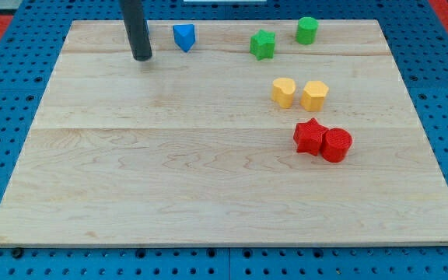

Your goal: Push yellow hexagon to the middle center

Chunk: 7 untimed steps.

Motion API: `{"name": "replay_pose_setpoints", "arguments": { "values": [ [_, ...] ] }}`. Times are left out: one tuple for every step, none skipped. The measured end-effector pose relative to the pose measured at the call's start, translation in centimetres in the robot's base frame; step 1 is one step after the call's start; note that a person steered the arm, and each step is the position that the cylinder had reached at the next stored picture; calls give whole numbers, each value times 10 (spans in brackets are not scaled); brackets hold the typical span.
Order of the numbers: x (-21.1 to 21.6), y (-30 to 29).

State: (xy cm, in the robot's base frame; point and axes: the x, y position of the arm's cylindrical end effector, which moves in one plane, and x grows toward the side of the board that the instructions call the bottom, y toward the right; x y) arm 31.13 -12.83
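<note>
Resting on the board (169, 202) in the upper left of the frame, my tip (142, 57) is a bare rod touching no block; a blue block (183, 36) sits just to its right; the yellow hexagon (314, 95) lies right of middle, far from my tip, next to a yellow heart (284, 92); a red star (309, 136) and red cylinder (336, 145) touch below; a green star (263, 44) and green cylinder (307, 29) sit above.
</note>
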Motion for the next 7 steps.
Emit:
{"name": "replay_pose_setpoints", "arguments": {
  "values": [
    [28, 60],
    [23, 129],
    [7, 182],
    [19, 242],
    [19, 316],
    [58, 363],
    [87, 352]
  ]
}}
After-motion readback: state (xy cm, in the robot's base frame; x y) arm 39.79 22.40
